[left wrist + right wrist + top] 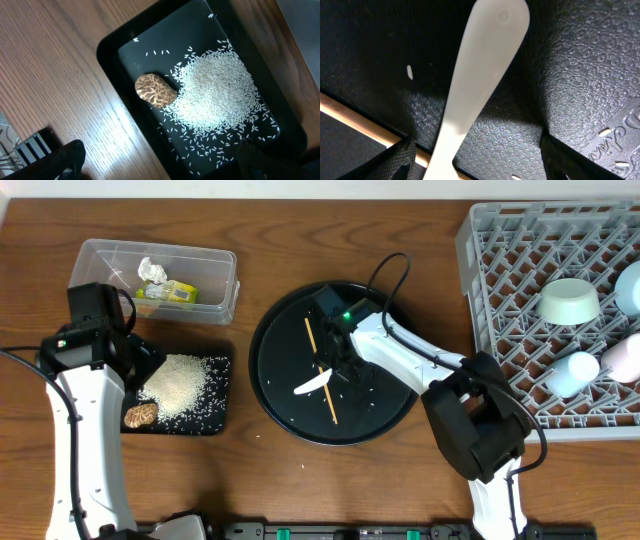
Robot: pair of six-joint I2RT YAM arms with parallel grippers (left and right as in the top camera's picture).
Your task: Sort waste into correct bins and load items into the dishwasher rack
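Clearly spread, the right gripper (480, 152) has its jaws either side of the white spoon (480, 75), whose narrow end runs off the frame edge. The spoon crosses the chopstick (355, 122) on the round black tray (580, 75). Also spread, the left gripper (162, 155) hangs over the shallow black tray (107, 50), which holds rice (215, 95) and the brown lump (155, 91). The clear tub (100, 255) holds the tissue (152, 272) and wrapper (175, 293).

Robot lab bench, judging by arms (85, 440) on wooden table (330, 485).
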